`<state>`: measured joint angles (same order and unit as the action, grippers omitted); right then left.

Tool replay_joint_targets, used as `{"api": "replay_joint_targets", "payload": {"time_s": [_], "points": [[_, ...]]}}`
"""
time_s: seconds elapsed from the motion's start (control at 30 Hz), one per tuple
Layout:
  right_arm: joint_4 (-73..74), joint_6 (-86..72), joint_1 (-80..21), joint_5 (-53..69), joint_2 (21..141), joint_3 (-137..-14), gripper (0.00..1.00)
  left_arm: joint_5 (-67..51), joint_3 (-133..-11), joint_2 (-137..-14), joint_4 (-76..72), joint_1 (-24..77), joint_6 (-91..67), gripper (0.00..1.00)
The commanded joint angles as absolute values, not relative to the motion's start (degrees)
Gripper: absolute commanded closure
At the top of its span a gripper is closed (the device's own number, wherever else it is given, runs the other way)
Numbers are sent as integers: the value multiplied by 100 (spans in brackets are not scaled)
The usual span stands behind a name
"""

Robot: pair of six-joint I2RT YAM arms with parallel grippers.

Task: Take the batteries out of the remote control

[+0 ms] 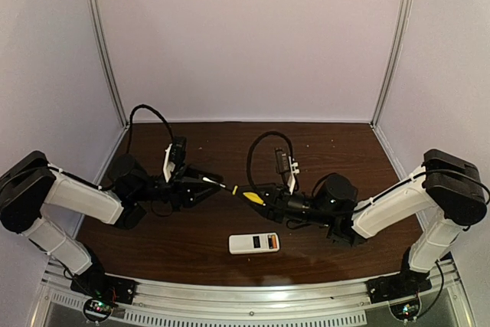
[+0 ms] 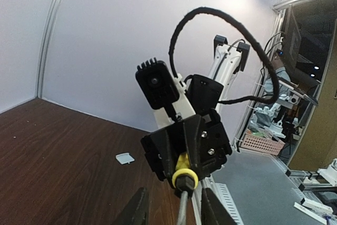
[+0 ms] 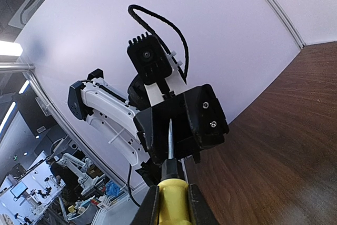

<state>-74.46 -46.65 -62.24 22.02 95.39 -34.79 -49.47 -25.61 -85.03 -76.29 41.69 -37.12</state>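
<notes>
The remote control [image 1: 254, 243] lies flat on the dark wooden table near the front, between the two arms. A dark rectangle and a small orange patch show on its upper side. The batteries are too small to tell apart. Both grippers hang above the table behind it, facing each other. A yellow-handled screwdriver [image 1: 251, 197] bridges them. My right gripper [image 3: 174, 199] is shut on its yellow handle [image 3: 172, 209]. My left gripper [image 2: 174, 212] stands slightly open around the metal shaft [image 2: 182, 206], with a gap on each side.
A small white square cover piece [image 2: 125, 157] lies on the table [image 1: 191, 250] beyond the grippers in the left wrist view. White walls with metal corner rails [image 1: 106, 44] enclose the back and sides. A rail [image 1: 230, 296] runs along the near edge.
</notes>
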Motion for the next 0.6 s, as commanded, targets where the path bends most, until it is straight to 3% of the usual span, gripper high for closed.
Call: {"api": "replay_joint_targets", "payload": {"time_s": [0.0,0.37,0.57], "points": [[-7182,-4514,-6223,2017,9261,-3499,100,-4657,-2487,-8408,-8680,4145,-3365,54],[-5437,-4074,-6223,1180,8389,-3325,100,-4021,-2412,-8108,-7672,4145,-2573,3],[-3914,-3750,-6231,416,7631,-3369,100,-3425,-2444,-8002,-6844,4140,-2007,2]]}}
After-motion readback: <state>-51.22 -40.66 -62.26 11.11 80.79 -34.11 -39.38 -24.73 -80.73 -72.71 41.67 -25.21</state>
